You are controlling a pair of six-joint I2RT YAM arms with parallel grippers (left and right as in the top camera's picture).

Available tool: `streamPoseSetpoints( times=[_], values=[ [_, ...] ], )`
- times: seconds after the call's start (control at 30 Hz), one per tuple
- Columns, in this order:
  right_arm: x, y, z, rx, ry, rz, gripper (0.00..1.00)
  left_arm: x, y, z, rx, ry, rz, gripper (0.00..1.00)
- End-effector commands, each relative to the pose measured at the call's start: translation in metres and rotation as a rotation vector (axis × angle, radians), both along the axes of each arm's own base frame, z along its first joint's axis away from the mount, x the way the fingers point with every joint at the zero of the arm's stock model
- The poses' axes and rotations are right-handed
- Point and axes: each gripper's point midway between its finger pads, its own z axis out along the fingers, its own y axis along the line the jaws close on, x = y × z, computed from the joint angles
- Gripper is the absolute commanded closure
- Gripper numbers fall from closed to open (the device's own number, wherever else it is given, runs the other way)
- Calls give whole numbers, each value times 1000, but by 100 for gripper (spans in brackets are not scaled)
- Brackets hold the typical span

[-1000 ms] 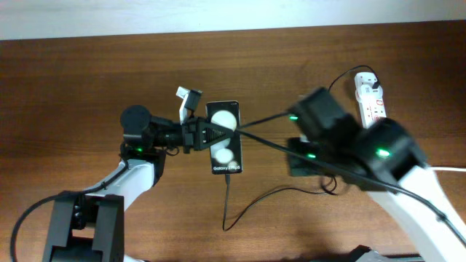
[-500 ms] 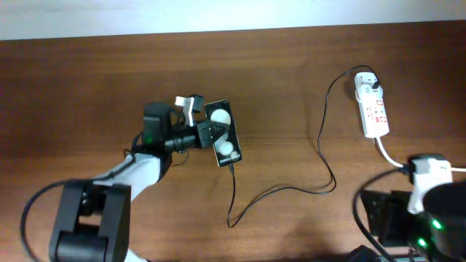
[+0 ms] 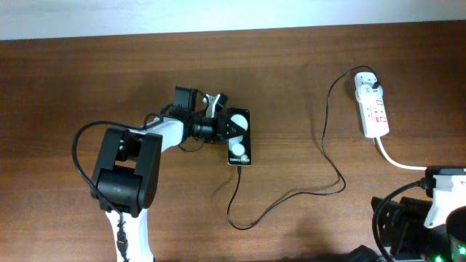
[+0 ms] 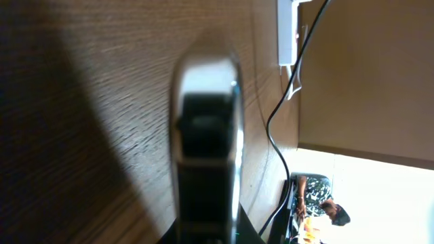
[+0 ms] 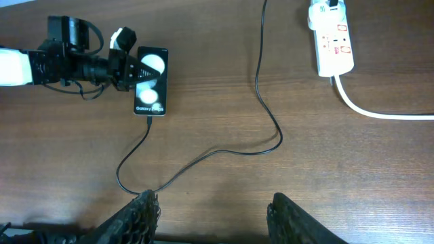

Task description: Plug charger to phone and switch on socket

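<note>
charger (image 5: 258, 68) plugged into phone (image 5: 152, 102), its adapter (image 5: 331, 7) in socket (image 5: 336, 51)

the blurred, edge-on phone (image 4: 207, 135) fills the centre; the socket (image 4: 286, 30) and charger (image 4: 271, 132) lie farther along the table (image 4: 102, 102).

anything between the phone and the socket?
Only the charger cable, looping over bare table between phone and socket. Nothing else. This shows in the overhead and right wrist views.
</note>
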Motion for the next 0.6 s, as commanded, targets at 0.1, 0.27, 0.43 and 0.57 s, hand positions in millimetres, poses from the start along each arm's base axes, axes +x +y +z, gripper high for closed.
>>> streamPoseSetpoints(
  times=[0.1,0.27,0.43,0.57],
  values=[
    [6,-12,-20,-98,38,-49,45,0,3,-1,11,21,-2,91],
    [16,-1,-57,-117,134,-39,37,-6,15,-23,136,98,48,82],
    [23,13,-87,-52,214,-88,1,-4,18,-28,165,93,61,64],
    [23,13,-108,-85,265,-90,1,-5,18,-28,168,101,61,33]
  ],
)
